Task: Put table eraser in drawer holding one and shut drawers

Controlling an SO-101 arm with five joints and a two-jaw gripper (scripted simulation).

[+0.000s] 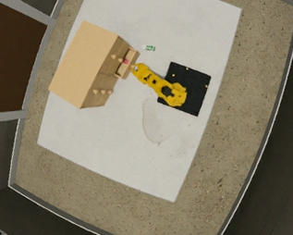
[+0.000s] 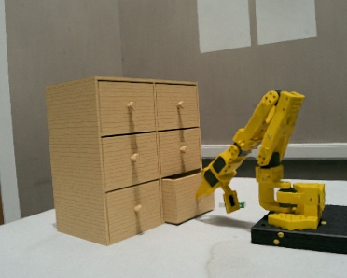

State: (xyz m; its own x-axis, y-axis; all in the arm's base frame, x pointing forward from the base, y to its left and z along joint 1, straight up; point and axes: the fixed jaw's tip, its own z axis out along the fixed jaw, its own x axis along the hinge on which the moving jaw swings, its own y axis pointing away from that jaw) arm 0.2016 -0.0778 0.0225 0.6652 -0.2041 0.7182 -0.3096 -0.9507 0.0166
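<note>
A tan chest of six drawers [image 1: 84,62] [image 2: 76,154] stands on the white table. Its bottom right drawer [image 1: 129,54] [image 2: 184,201] is pulled partly out, and a pink eraser [image 1: 126,61] shows inside it in the overhead view. My gripper [image 1: 135,67] [image 2: 211,188] is at that drawer's front, shut on its knob, which the fingers hide. A small green and white eraser [image 1: 151,48] [image 2: 242,203] lies on the table beside the open drawer, just beyond the gripper. The other five drawers are shut.
The arm stands on a black base plate [image 1: 199,83] [image 2: 322,233] to the right of the chest. The white table top [image 1: 116,141] is ringed by a sandy floor and a low grey border.
</note>
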